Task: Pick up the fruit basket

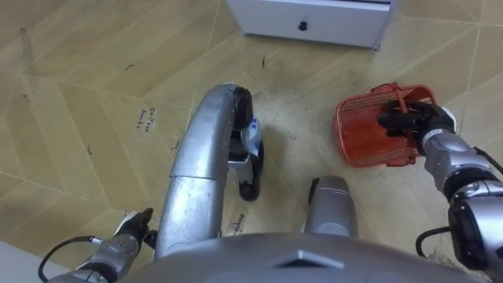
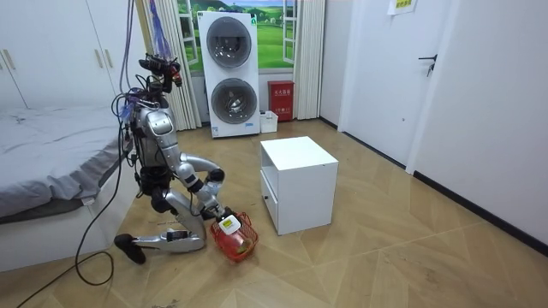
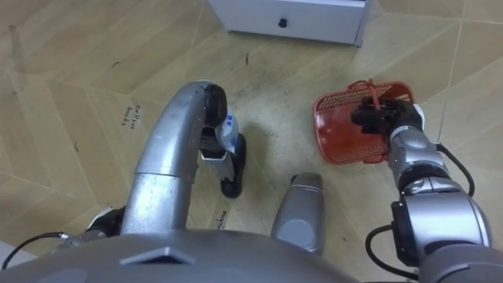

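1. The room view catches me kneeling on the wooden floor point(image 1: 78, 94) between the bed point(image 2: 51, 145) and the white cabinet point(image 2: 295, 184). The eye views bring the grasp up close.
2. The fruit basket point(image 1: 365, 137), red open mesh with a thin arched handle, sits on the floor at 2 o'clock. My right hand point(image 1: 409, 119) is on it, dark fingers curled over its handle.
3. The cabinet's drawer front stands near at 12 o'clock, and bare floor opens from 9 to 11 o'clock. My left hand point(image 1: 132, 229) hangs low at 7 o'clock; it is open.
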Controlling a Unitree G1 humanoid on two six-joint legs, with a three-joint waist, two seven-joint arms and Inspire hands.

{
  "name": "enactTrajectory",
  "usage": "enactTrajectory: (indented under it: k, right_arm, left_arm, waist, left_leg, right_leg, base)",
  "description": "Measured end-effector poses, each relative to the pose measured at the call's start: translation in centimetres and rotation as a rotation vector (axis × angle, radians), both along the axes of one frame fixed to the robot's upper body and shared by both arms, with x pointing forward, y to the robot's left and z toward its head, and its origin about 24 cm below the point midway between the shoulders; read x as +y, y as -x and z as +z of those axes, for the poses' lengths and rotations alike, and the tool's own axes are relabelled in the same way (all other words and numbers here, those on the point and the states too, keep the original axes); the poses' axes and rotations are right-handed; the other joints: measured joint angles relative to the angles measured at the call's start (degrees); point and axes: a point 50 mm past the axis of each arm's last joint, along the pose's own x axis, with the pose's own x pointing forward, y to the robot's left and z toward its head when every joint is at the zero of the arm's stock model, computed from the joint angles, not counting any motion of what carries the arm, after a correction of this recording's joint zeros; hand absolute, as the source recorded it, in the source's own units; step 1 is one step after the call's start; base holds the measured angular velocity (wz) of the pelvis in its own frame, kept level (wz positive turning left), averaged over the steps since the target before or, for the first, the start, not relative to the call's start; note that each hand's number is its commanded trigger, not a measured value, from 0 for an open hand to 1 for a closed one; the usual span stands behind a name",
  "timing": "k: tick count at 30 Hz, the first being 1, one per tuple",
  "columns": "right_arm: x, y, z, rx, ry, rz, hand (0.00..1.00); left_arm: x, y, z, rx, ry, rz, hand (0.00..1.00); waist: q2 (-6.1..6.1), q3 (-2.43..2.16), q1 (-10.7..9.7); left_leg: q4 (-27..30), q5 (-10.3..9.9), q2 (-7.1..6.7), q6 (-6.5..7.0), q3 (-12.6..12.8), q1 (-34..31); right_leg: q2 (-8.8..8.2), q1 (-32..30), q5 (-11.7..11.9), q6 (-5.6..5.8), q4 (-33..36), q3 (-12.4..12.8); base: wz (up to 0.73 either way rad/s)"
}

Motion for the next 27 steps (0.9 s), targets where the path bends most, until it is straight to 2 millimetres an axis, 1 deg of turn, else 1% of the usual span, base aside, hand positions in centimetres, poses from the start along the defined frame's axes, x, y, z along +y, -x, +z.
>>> enactTrajectory:
  k: [8, 9, 10, 15, 20, 22, 25, 27]
  right_arm:
    - [-0.1, 0.6, -0.4, 0.032, 0.002, -0.004, 1.00]
    - [-0.1, 0.7, -0.5, 0.035, -0.001, -0.002, 1.00]
    - [-0.1, 0.7, -0.5, 0.035, -0.002, -0.001, 1.00]
    - [0.4, 0.7, -0.7, 0.038, -0.012, 0.007, 1.00]
    - [0.6, 0.8, -0.8, 0.052, -0.002, 0.028, 1.00]
    - [0.7, 0.8, -0.9, 0.052, -0.003, 0.028, 1.00]
    - [0.7, 0.8, -0.9, 0.051, -0.002, 0.025, 1.00]
    - [1.0, 0.6, -0.9, 0.044, -0.005, 0.030, 1.00]
  left_arm:
    - [-0.1, -1.2, 0.1, -0.009, 0.017, -0.011, 0.00]
    - [-0.1, -1.4, 0.1, -0.010, 0.019, -0.012, 0.00]
    - [-0.1, -1.4, 0.1, -0.008, 0.019, -0.012, 0.00]
    - [0.0, -1.4, 0.1, 0.002, 0.024, -0.010, 0.00]
    - [0.0, -1.4, 0.1, 0.007, 0.023, -0.007, 0.00]
    - [0.0, -1.4, 0.1, 0.007, 0.023, -0.006, 0.00]
    - [-0.2, -1.9, 0.2, -0.007, 0.027, -0.009, 0.00]
    - [-0.3, -2.3, 0.2, -0.018, 0.028, -0.012, 0.00]
  waist:
    - [-0.28, 0.15, -0.04]
    - [-0.49, 0.27, -0.03]
    - [-0.46, 0.26, -0.03]
    - [-0.88, 0.48, -0.01]
    - [-1.01, 0.51, -0.04]
    - [-0.96, 0.47, -0.04]
    - [-1.20, 0.46, -0.06]
    - [-1.79, 0.46, -0.07]
  left_leg:
    - [0.06, 0.00, 0.00, 0.00, 0.01, -0.13]
    - [0.09, 0.00, 0.00, 0.00, 0.01, -0.25]
    - [0.11, 0.00, 0.02, 0.00, 0.01, -0.32]
    - [0.29, 0.00, 0.23, 0.00, -0.08, -0.53]
    - [0.51, 0.00, 0.26, 0.00, -0.38, -0.53]
    - [0.88, 0.00, 0.30, 0.00, -0.84, -0.62]
    - [1.16, 0.00, 0.20, 0.00, -1.25, -0.48]
    - [1.38, 0.00, -0.10, 0.00, -1.64, -0.40]
  right_leg:
    - [0.01, -0.06, 0.00, 0.00, 0.00, 0.01]
    - [0.02, -0.16, 0.00, 0.00, 0.02, 0.01]
    - [0.04, -0.25, 0.00, 0.01, 0.04, 0.03]
    - [0.32, -0.47, -0.03, 0.06, 0.05, 0.08]
    - [0.65, -0.26, -0.09, 0.19, 0.11, -0.01]
    - [1.06, -0.07, -0.09, 0.20, 0.11, -0.16]
    - [1.27, 0.44, -0.09, 0.19, 0.07, -0.44]
    - [1.40, 0.83, -0.10, 0.17, 0.14, -0.59]
  base:
    - [0.00]
    - [0.00]
    - [0.00]
    - [0.00]
    - [0.00]
    - [-0.02]
    - [0.00]
    - [0.00]
